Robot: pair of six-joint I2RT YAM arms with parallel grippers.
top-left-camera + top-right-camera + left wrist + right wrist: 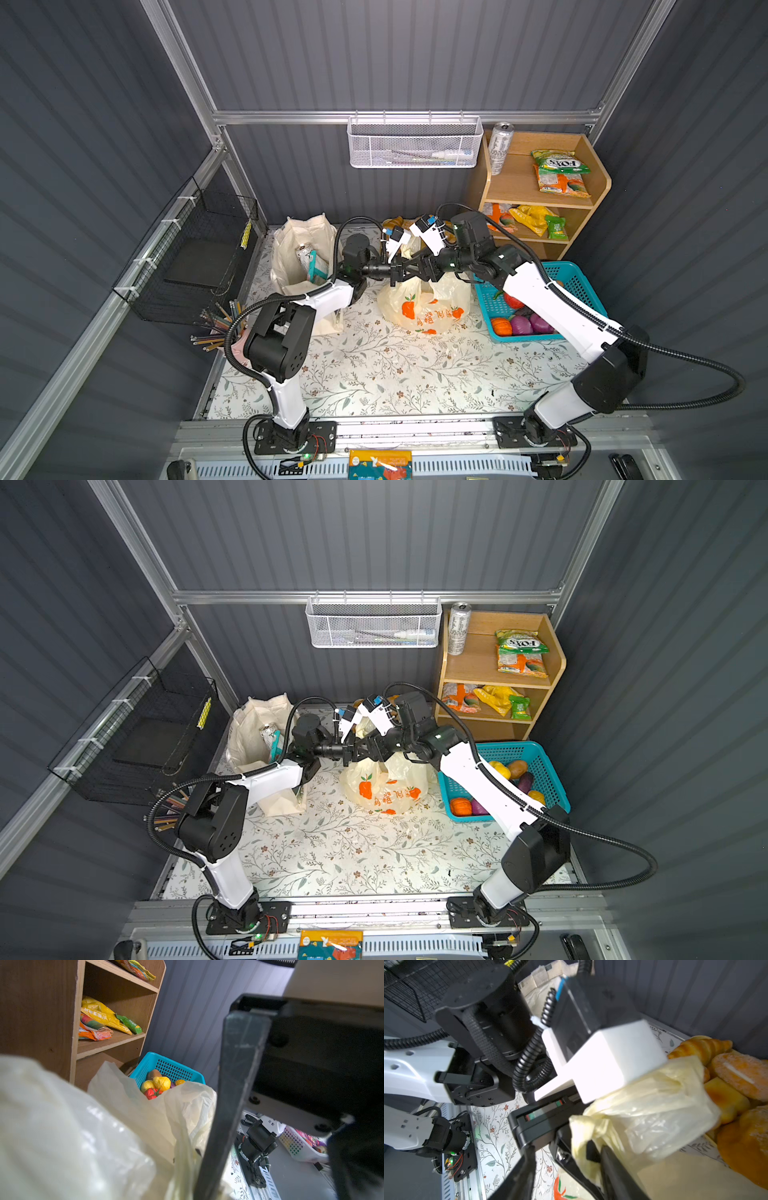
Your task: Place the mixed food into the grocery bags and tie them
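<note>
The pale-yellow plastic grocery bag (424, 307) with orange prints stands mid-table, its top drawn up into a twisted handle (593, 1132). My left gripper (398, 272) is shut on that handle. My right gripper (566, 1174) is open, its two black fingers (614, 1169) spread either side of the left jaws and the handle. The cream canvas tote (291, 249) stands to the left, holding a white can (303, 252) and a teal-and-white packet (318, 266). Toy fruits and vegetables (521, 324) lie in the teal basket (582, 278).
A wooden shelf (515, 183) at the back right holds a tall can (500, 147) and snack packets (561, 170). Toy breads (737, 1074) lie behind the plastic bag. A black wire basket (195, 257) hangs on the left wall, with a cup of pencils (220, 324) below it.
</note>
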